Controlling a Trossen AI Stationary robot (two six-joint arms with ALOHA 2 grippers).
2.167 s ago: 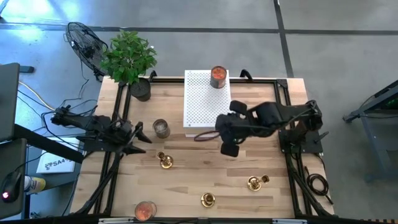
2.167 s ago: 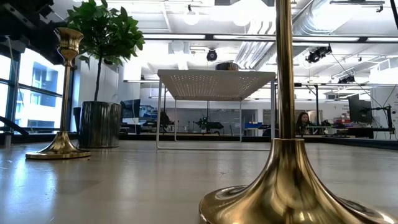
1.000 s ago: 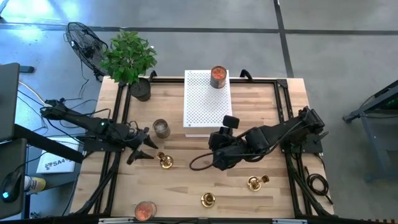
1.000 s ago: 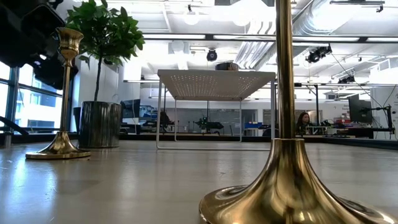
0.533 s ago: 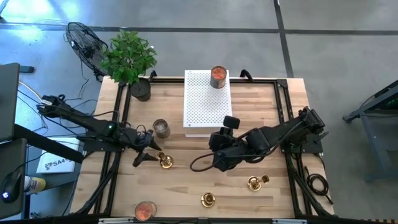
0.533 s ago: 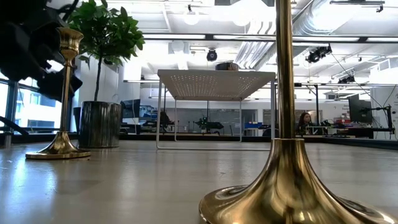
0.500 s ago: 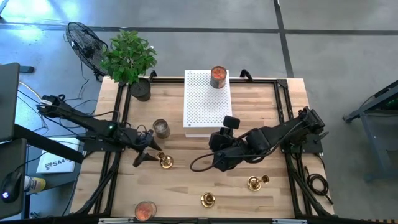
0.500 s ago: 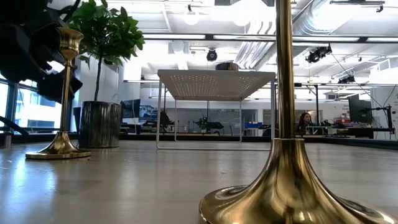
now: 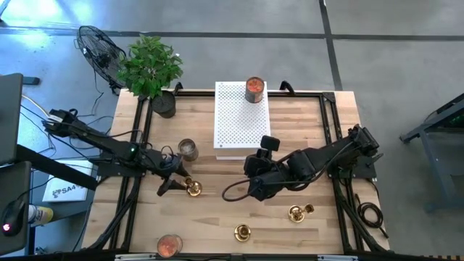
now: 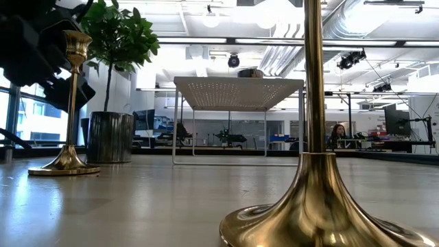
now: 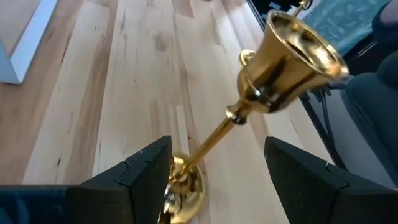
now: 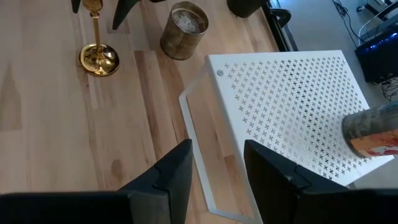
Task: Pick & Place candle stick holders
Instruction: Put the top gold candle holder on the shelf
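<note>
Three candle stick holders stand upright on the wooden table (image 9: 217, 210). We see one toward the left (image 9: 193, 188), one at the near edge (image 9: 242, 233), and one at near right (image 9: 296, 213). Our left gripper (image 9: 176, 182) sits just left of the left holder, and in the left wrist view its two fingers (image 11: 149, 171) stand spread on either side of the slim stem, not touching it, with the cup top (image 11: 292, 59) rising above them. In the low view this holder (image 10: 70, 103) stands at far left with the dark gripper beside its stem.

Our right gripper (image 9: 255, 190) hangs over the middle of the table, just near of the white perforated block (image 9: 241, 116), its fingers (image 12: 174, 177) parted with nothing between them. A tin (image 9: 188, 149) stands near the block's left side, and a jar (image 9: 254, 89) rests on the block's far end. A potted plant (image 9: 150, 67) occupies the far left corner.
</note>
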